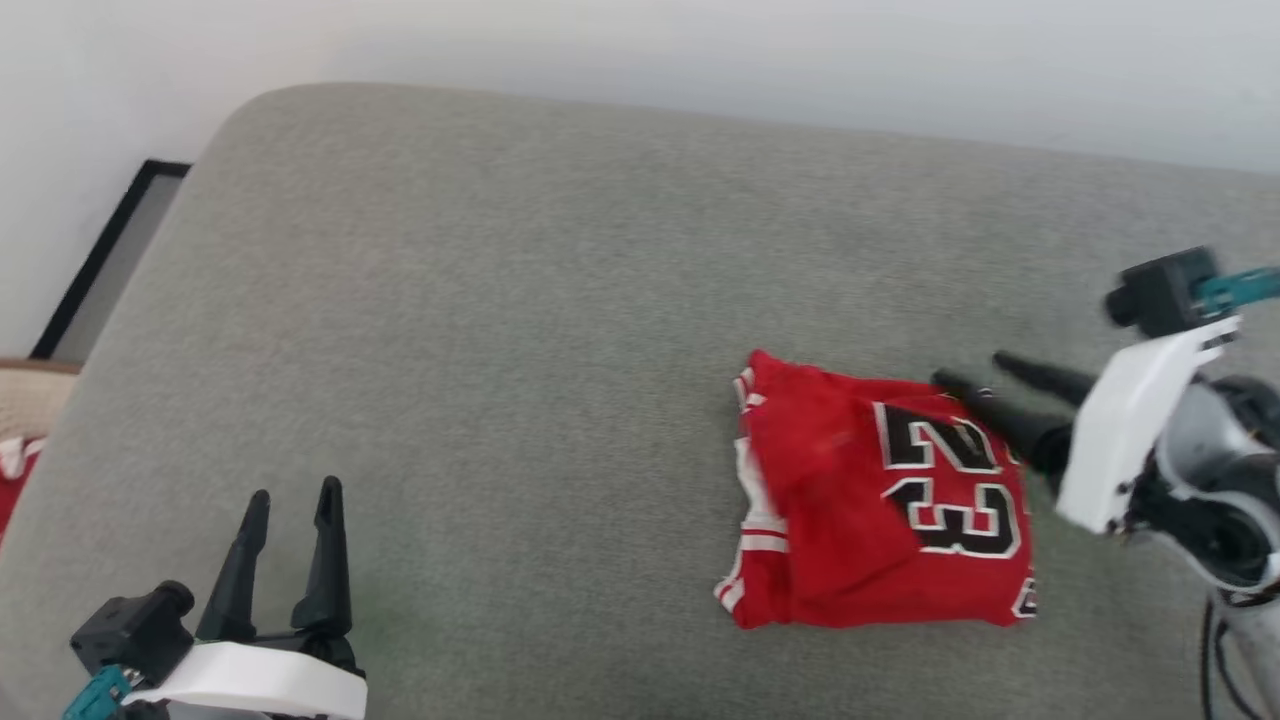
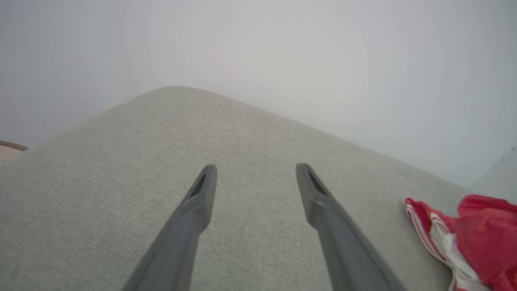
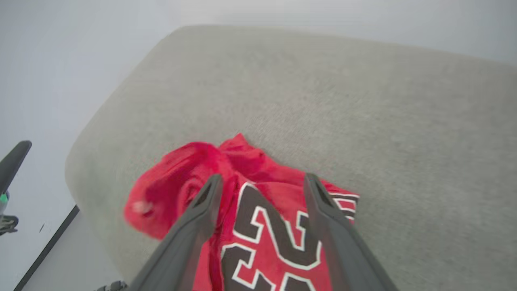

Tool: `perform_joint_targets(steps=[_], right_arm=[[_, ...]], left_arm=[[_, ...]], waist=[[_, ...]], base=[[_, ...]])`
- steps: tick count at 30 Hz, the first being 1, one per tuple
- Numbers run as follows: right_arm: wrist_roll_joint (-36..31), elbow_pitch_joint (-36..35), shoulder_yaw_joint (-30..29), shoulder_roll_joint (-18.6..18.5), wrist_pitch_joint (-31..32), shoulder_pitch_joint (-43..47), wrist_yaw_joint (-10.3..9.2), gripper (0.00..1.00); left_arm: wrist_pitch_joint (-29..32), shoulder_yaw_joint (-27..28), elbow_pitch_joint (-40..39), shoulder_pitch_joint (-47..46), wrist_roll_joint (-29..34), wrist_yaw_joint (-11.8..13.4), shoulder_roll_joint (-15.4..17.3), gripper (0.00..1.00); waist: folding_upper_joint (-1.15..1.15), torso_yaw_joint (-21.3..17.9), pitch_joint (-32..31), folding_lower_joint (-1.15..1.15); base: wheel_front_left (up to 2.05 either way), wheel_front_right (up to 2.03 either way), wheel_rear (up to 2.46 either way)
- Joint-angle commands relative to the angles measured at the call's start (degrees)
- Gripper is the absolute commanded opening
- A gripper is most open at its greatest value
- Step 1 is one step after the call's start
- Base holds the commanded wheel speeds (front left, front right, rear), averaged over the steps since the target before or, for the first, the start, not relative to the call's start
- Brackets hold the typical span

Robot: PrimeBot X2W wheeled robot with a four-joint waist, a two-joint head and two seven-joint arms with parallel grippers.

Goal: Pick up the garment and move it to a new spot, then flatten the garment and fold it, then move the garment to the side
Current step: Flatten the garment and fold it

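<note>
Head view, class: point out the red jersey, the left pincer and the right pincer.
red jersey (image 1: pixel 840 500): head view, plain red fabric left of the number 23.
left pincer (image 1: pixel 295 490): head view, midway between its two fingertips.
right pincer (image 1: pixel 970 368): head view, midway between its two fingertips.

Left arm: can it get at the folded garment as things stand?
Probably yes, if its reach allows. Bare cushion lies between the open left pincer and the garment; the open right pincer sits over its far side.
</note>
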Motion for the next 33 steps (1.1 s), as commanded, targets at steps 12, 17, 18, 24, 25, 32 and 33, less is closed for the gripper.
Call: perform_joint_targets(steps=[12,17,18,24,25,32,33], right_arm=[[-2.97,-2.81,-7.0,-1.45,-14.09,5.46,0.0,1.0],[-5.41,-2.34,-7.31,-1.65,-21.13,7.45,0.0,1.0],[-6.32,-2.15,-7.36,-2.02,-23.11,7.82,0.0,1.0],[-12.21,0.51,-7.08,-2.92,-36.03,10.42,0.0,1.0],[-13.41,1.13,-7.11,-3.11,-38.15,10.8,0.0,1.0],[-19.72,5.93,-7.72,-1.9,-47.28,14.11,0.0,1.0],[-20.35,6.63,-7.83,-1.55,-48.34,14.46,0.0,1.0]], left_arm=[[-0.29,2.49,-2.11,2.49,-0.8,-0.15,1.9,1.0],[-0.29,3.49,-2.94,3.26,-0.84,-0.15,2.52,1.0],[-0.29,3.77,-2.98,3.58,-0.63,-0.15,2.52,1.0],[-0.28,5.2,-4.13,5.26,-0.16,-0.15,2.66,1.0],[-0.29,5.55,-4.38,5.58,0.09,-0.15,2.74,1.0],[-0.29,6.85,-5.83,7.84,1.12,-0.15,2.85,1.0],[-0.29,6.92,-6.01,8.09,1.09,-0.15,2.82,1.0]], waist=[[0.0,-8.03,-2.57,0.0],[0.0,-10.03,-3.34,0.0],[0.0,-10.44,-3.56,0.0],[0.0,-12.66,-5.21,0.0],[0.0,-12.98,-5.45,0.0],[0.0,-14.82,-6.95,0.0],[0.0,-14.97,-7.14,0.0]], base=[[0.0,0.0,0.0],[0.0,0.0,0.0],[0.0,0.0,0.0],[0.0,0.0,0.0],[0.0,0.0,0.0],[0.0,0.0,0.0],[0.0,0.0,0.0]])
